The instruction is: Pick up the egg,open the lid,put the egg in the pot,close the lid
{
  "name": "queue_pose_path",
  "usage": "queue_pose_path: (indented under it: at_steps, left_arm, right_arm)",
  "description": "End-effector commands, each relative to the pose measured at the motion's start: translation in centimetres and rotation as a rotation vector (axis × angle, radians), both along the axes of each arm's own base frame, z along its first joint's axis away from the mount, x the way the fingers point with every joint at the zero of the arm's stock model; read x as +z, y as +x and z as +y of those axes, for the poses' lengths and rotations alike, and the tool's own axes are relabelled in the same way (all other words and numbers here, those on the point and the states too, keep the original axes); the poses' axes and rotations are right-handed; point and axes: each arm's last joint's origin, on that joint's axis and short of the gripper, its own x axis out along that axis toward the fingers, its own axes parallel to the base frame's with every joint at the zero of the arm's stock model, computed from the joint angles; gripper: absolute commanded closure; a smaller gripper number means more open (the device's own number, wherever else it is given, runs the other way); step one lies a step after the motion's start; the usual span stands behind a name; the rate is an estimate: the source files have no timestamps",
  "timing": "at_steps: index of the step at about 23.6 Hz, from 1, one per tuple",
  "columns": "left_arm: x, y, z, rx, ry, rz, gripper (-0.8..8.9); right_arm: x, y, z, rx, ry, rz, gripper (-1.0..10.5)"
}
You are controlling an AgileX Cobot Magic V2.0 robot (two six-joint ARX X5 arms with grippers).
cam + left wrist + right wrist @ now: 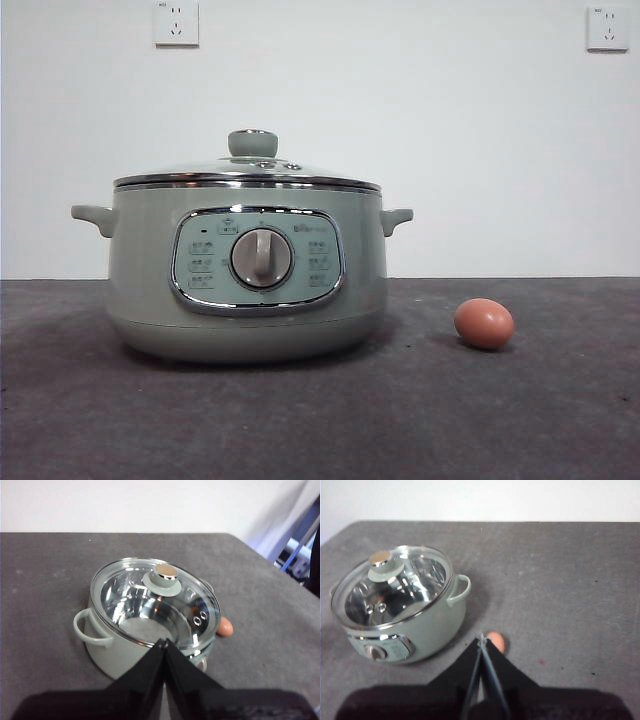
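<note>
Grey felt table (pixel 560 420) under white wall, lid (pixel 247 172) seated on my pot (pixel 150 280), egg (pixel 484 323) at pot's 3 o'clock, probably lying loose, left gripper (pixel 164 642) and right gripper (pixel 481 640) both pinched together, holding nothing.

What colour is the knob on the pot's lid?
Pale sage green with a shiny cap, the knob on the lid shows best in the left wrist view.
</note>
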Motion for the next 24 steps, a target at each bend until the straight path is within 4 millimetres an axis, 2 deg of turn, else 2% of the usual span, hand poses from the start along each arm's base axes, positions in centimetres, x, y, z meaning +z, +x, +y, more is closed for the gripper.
queue_pose_path:
  at_steps: [1, 12, 14, 15, 17, 18, 20, 24]
  left_arm:
    - [0.6, -0.3, 0.0, -0.014, 0.036, -0.014, 8.2]
    - [1.2, -0.3, -0.1, -0.047, 0.021, -0.011, 7.99]
    - [1.2, -0.2, -0.1, -0.058, 0.016, -0.008, 6.6]
    - [1.2, -0.2, -0.1, -0.062, 0.014, -0.005, 5.6]
    - [1.2, 0.0, -0.1, -0.064, 0.013, 0.002, 2.62]
    - [1.2, 0.1, -0.1, -0.064, 0.013, 0.005, 2.12]
    - [1.2, 0.3, -0.1, -0.063, 0.013, 0.006, 2.15]
    - [1.6, 1.1, -0.1, -0.07, 0.015, -0.03, 2.15]
  right_arm:
    - [0.3, 0.1, 0.0, 0.028, -0.045, 0.013, 9.6]
    - [0.1, 0.4, 0.2, 0.08, -0.044, 0.054, 9.2]
    - [0.1, 0.4, 0.2, 0.08, -0.043, 0.054, 7.8]
    - [0.1, 0.4, 0.2, 0.08, -0.043, 0.054, 7.1]
    - [0.1, 0.4, 0.2, 0.081, -0.044, 0.055, 5.0]
    - [0.1, 0.4, 0.2, 0.08, -0.043, 0.055, 4.0]
    - [0.1, 0.4, 0.2, 0.081, -0.044, 0.059, 3.5]
    - [0.0, 0.6, 0.2, 0.081, -0.044, 0.068, 3.5]
